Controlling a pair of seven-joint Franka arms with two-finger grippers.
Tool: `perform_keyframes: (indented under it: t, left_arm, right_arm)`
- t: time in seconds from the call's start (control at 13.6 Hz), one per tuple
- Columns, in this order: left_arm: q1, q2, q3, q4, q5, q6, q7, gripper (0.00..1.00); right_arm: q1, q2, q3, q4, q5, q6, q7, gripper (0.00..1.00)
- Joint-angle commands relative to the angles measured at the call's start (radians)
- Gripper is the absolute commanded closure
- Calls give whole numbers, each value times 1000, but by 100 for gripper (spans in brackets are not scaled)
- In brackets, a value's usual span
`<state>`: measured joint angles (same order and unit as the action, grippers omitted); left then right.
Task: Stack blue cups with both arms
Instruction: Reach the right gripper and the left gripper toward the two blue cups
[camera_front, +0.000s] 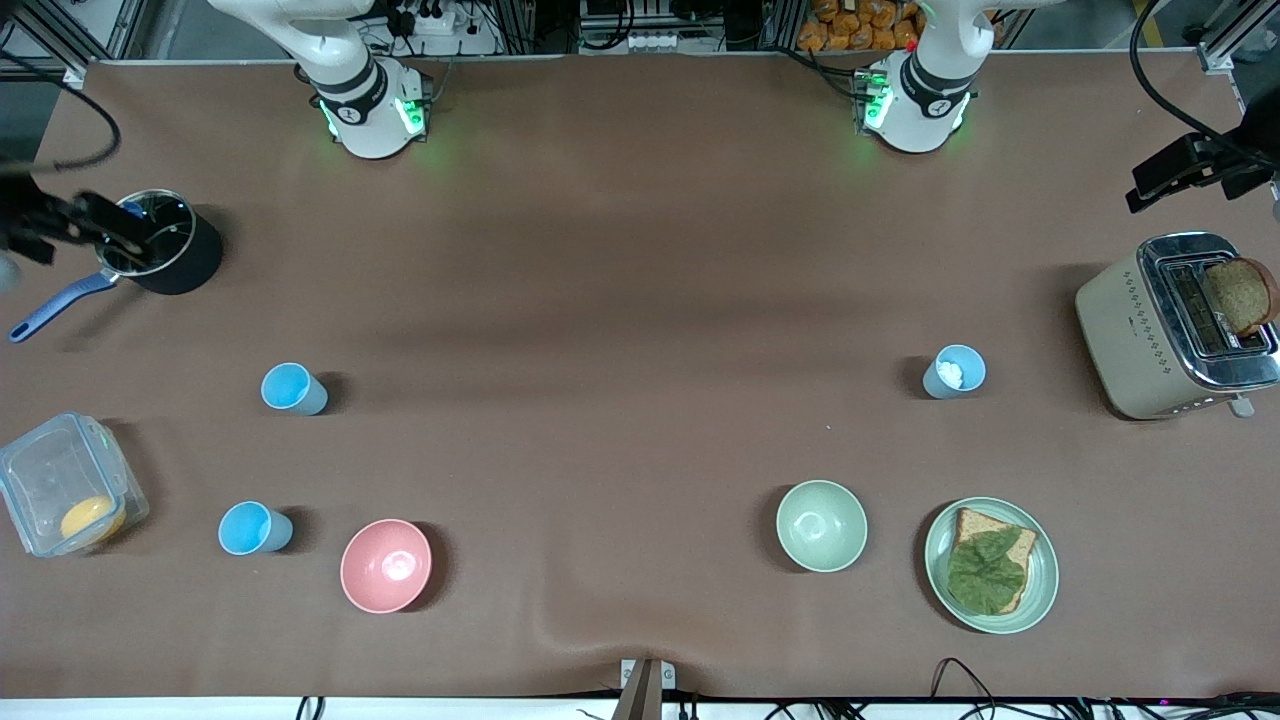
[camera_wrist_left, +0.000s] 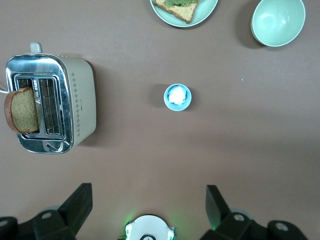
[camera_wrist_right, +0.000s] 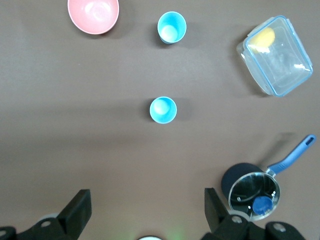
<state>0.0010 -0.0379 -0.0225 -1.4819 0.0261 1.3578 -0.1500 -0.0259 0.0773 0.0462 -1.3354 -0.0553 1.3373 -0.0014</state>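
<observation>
Left claw (camera_wrist_left: 147, 210): my fingers (camera_wrist_left: 77, 202) stand wide apart, nothing between them, high over the tabletop (camera_front: 620, 300) at the left arm's end. Right claw (camera_wrist_right: 145, 210): fingers (camera_wrist_right: 75, 207) likewise spread and empty, high over the right arm's end, near the saucepan (camera_front: 165, 245). Both arms wait. No brand, label or writing that I can read on anything.

Cups, three in all. At the right arm's end two blue cups stand upright and well apart: one sky-blue cup (camera_front: 293, 388) farther from the front camera, a second sky-blue cup (camera_front: 254, 528) nearer to it, just beside the pink bowl (camera_front: 386, 565). Right wrist view shows the first cup (camera_wrist_right: 163, 110) below my right claw with bare tabletop between. At the left arm's end a paler cup (camera_front: 954, 372) stands upright with something white inside; left wrist view shows it (camera_wrist_left: 177, 97) below my left claw, open tabletop between.

Surroundings: clear lidded box (camera_front: 65, 485) with something yellow inside, at the right arm's end. Saucepan has a blue handle and a glass lid. Green bowl (camera_front: 821, 525) and green plate (camera_front: 990, 565) carrying bread with a leaf sit nearer the front camera than the paler cup. Toaster (camera_front: 1170, 325) with one slice sticking up stands at the left arm's end. Nothing stands close around any cup except the pink bowl.
</observation>
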Motion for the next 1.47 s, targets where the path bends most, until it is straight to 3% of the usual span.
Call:
perform_keyframes:
  t: [0.0,0.37,0.51,0.81,0.95,1.25,1.39]
  left_arm:
    - [1,-11,-2,5,23,-8,18,0]
    - [-2,36,-2,-12,17,-2,18,0]
    - [-6,67,-4,-52,17,68,4,0]
    - [1,67,-7,-302,8,349,3,0]
    - [-9,97,-11,-371,6,455,0,0]
    - [-4,202,-19,-383,6,533,1,0]
    - [0,226,-19,-412,8,587,9,0]
  right_arm:
    - [15,4,12,25,6,-24,1,0]
    - [23,16,18,21,34,-18,1,0]
    - [50,56,18,19,29,-17,6,0]
    - [90,151,15,15,17,-18,9,0]
    - [87,226,15,16,25,-18,14,0]
    - [-21,329,11,-10,34,-18,-75,0]
    - [-92,373,12,-43,34,44,-136,0]
